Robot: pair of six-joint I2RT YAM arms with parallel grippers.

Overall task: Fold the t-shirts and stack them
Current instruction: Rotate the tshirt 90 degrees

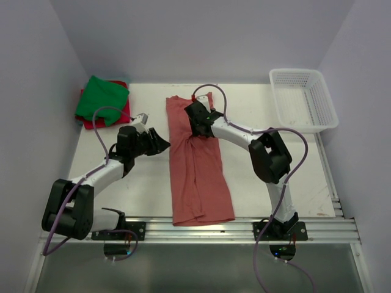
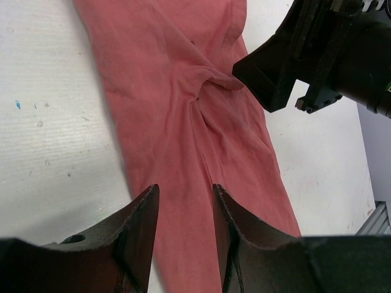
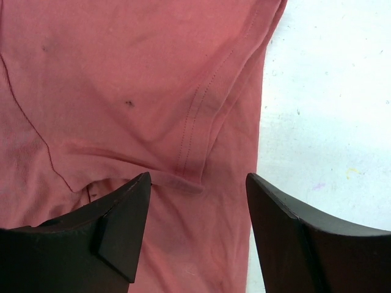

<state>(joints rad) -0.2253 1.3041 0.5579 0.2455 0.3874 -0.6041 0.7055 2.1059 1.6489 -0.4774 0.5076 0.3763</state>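
The large brick-red t-shirt (image 1: 198, 177) lies on the table as a long narrow strip running from the far side to the near edge. A bunched crease crosses it about a third of the way down (image 2: 204, 85). My right gripper (image 1: 195, 129) hovers over that upper part, open, with a folded sleeve hem (image 3: 195, 122) showing below its jaws (image 3: 197, 177). My left gripper (image 1: 164, 145) sits at the strip's left edge, open with nothing between its fingers (image 2: 185, 189). The green t-shirt (image 1: 101, 97) lies folded on the red-pink one (image 1: 90, 123) at the far left.
A white mesh basket (image 1: 302, 72) stands at the far right corner. The white table (image 1: 146, 183) shows bare on both sides of the strip. In the left wrist view the right gripper's black body (image 2: 293, 61) hangs close over the shirt's right edge.
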